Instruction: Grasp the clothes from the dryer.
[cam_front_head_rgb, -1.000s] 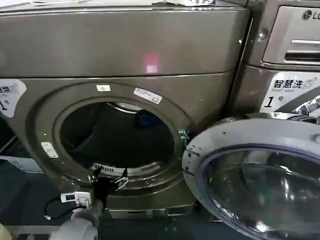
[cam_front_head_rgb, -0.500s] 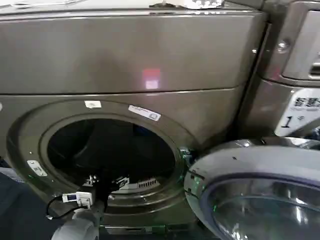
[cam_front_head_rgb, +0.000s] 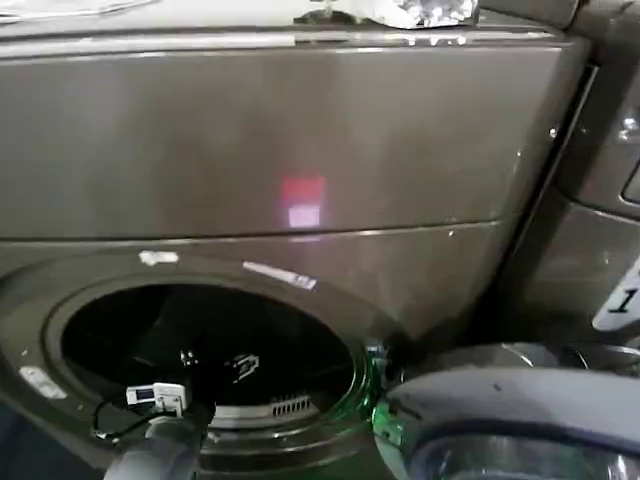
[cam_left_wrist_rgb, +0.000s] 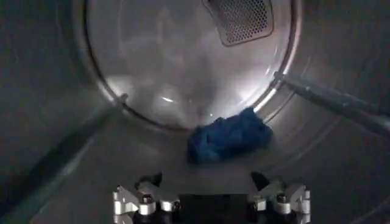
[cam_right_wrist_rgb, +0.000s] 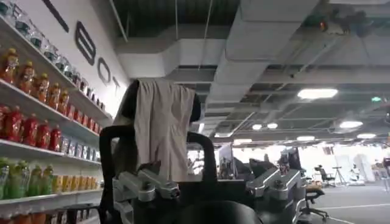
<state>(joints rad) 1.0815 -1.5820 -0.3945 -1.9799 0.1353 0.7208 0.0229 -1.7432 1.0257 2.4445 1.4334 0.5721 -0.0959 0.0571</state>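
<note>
**One blue garment ahead of the left claw inside the drum**

One dryer (cam_front_head_rgb: 300, 150) is seen with its round opening (cam_front_head_rgb: 205, 350) uncovered and one door (cam_front_head_rgb: 520, 420) swung aside to the right. Inside the drum (cam_left_wrist_rgb: 183, 79), a single piece of clothing is counted: blue clothes (cam_left_wrist_rgb: 228, 137) crumpled in one heap on the drum floor, just beyond the left claw (cam_left_wrist_rgb: 211, 201) and slightly to one side of its centre line, not touched by it. One perforated vent (cam_left_wrist_rgb: 241, 18) is set in the back wall, and two ribs are seen along the drum sides.

The left arm is reached forward through the opening, with the left claw held low and level inside the drum, its two fingers spread wide and nothing between them.

The right claw (cam_right_wrist_rgb: 213, 185) is held away from the dryer, pointed toward the room; its two fingers are spread and nothing is gripped. One cloth-draped chair (cam_right_wrist_rgb: 159, 131) stands beyond it, beside shelves of bottles (cam_right_wrist_rgb: 36, 97).
</note>
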